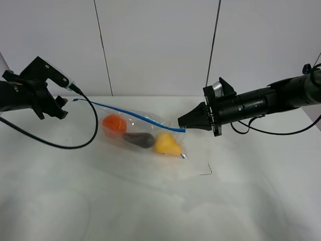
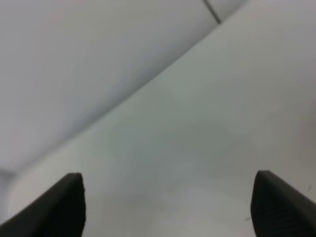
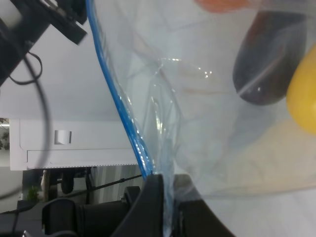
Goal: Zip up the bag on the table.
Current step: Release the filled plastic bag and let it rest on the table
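Jaws on the right gripper (image 1: 186, 126) pinch 1 end of the blue zip strip (image 1: 131, 115), while those on the left gripper (image 2: 168, 180) stand wide apart on nothing, near the strip's other end. The bag (image 1: 145, 128) lies on the table (image 1: 150, 201), thin slippery film weighted by 3 items, so the stiffer strip seems the best hold; the table's far edge is near, with open room in front.

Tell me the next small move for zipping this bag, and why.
Probably bring the left gripper to the free left end of the blue zip strip and close on it. The right gripper is shut on the strip's right end, while the left jaws stand open, clear of the bag, so that end is unheld.
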`<state>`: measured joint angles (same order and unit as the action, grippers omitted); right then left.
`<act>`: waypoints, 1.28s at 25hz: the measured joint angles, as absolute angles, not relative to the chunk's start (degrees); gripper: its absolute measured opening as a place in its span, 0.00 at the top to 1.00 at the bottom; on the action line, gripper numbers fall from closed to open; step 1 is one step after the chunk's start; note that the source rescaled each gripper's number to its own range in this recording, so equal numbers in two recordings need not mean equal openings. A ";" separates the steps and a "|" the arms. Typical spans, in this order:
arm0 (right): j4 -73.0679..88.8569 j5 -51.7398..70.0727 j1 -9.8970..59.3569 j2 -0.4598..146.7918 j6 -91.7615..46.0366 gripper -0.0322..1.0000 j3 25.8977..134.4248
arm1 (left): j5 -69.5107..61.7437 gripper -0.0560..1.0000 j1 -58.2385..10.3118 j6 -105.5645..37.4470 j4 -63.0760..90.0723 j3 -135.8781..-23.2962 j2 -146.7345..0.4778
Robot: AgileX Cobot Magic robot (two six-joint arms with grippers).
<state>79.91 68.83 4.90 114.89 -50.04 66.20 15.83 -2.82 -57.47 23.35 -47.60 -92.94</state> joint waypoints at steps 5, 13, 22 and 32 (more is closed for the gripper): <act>79.86 68.83 4.90 114.89 -50.04 0.97 66.20 | 12.08 0.12 0.09 -42.40 23.44 -47.73 -92.94; 79.86 68.84 4.90 114.89 -49.99 0.97 66.20 | -17.30 0.12 4.96 -33.77 22.97 -55.07 -92.94; 79.86 68.84 4.90 114.89 -49.83 0.97 66.20 | -47.30 0.12 4.96 -11.18 7.65 -63.57 -92.94; 79.86 68.84 4.90 114.89 -49.83 0.97 66.20 | -55.08 0.12 2.52 -4.31 0.91 -65.62 -92.51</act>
<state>79.86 68.84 4.90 114.89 -49.83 66.20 -55.08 2.52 -4.31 0.91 -65.62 -92.51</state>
